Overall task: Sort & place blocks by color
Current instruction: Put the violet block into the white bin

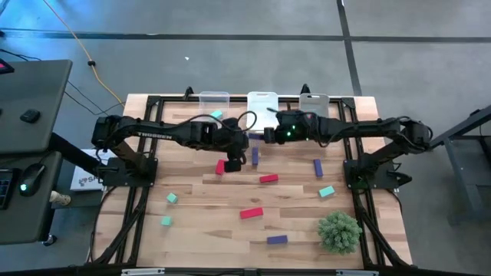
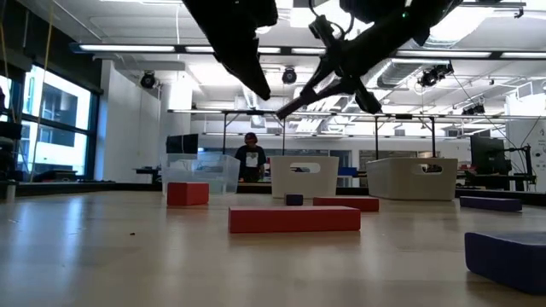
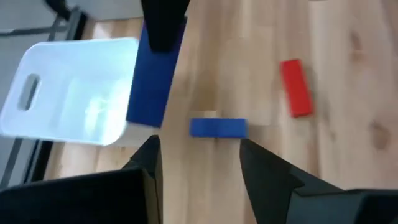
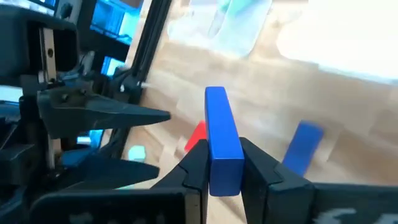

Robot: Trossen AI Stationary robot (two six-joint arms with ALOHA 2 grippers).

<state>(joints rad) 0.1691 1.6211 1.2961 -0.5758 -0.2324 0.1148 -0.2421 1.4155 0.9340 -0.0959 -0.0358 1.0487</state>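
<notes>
High view: three plastic bins stand in a row at the far edge of the wooden table (image 1: 192,184). The clear bin (image 1: 214,100) on the left holds a teal cube-like block (image 1: 217,114) at its near side; the white bin in the middle (image 1: 262,102) and the white bin on the right (image 1: 313,102) show nothing I can make out inside.

The right gripper (image 4: 222,163) hangs above the table just in front of the middle bin, its jaws clenched on a short purple bar block (image 4: 222,138) that juts out at a slant from between the fingers. The left gripper (image 3: 199,152) faces it at close range, jaws released and holding nothing; in the left wrist view that held bar hangs beside the middle white bin, and a second purple bar (image 3: 217,127) lies flat on the wood below, with a red bar (image 3: 295,88) near it.

Loose blocks are scattered over the table: a red block (image 1: 220,166) under the left arm, red bars (image 1: 268,179) and (image 1: 251,213) nearer the middle, a purple bar (image 1: 317,167) toward the right, another purple bar (image 1: 277,239) near the front, and teal pieces (image 1: 172,198), (image 1: 166,221) and (image 1: 327,192). A fuzzy green plant ball (image 1: 339,231) sits at the front right.
</notes>
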